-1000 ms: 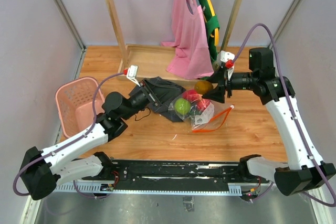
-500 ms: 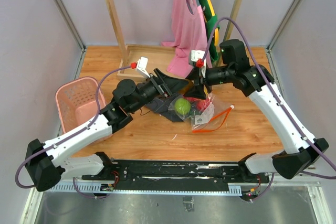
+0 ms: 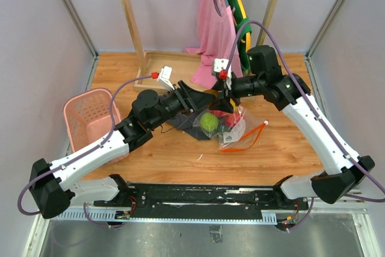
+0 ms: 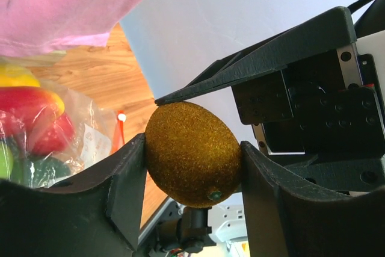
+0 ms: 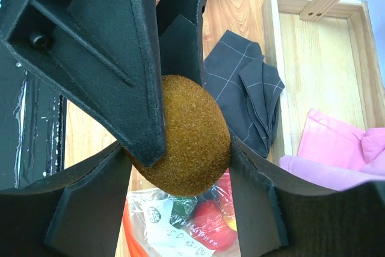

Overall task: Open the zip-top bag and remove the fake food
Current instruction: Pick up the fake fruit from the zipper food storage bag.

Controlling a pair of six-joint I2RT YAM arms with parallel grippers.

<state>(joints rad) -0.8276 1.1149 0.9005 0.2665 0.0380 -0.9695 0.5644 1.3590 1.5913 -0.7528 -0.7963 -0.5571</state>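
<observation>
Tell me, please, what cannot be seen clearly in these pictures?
Top view: the brown fruit is almost hidden by both arms' jaws.
Zip-top bag: open or shut mouth too small in top view, cut off in wrist views.
White label: print too small, right wrist view.
Fruits in bag: count unclear, they overlap.

Wooden worktop point(image 3: 283, 148). Left edge: pink slotted basket point(image 3: 90, 118). Rear: wooden rack point(image 3: 129, 22) with a shallow tray base point(image 3: 174, 67); a pink garment point(image 3: 216, 46) and a green one point(image 3: 240, 22) hang from its rail. Centre: dark grey checked cloth point(image 5: 240, 82), crumpled, just beside the tray.
</observation>
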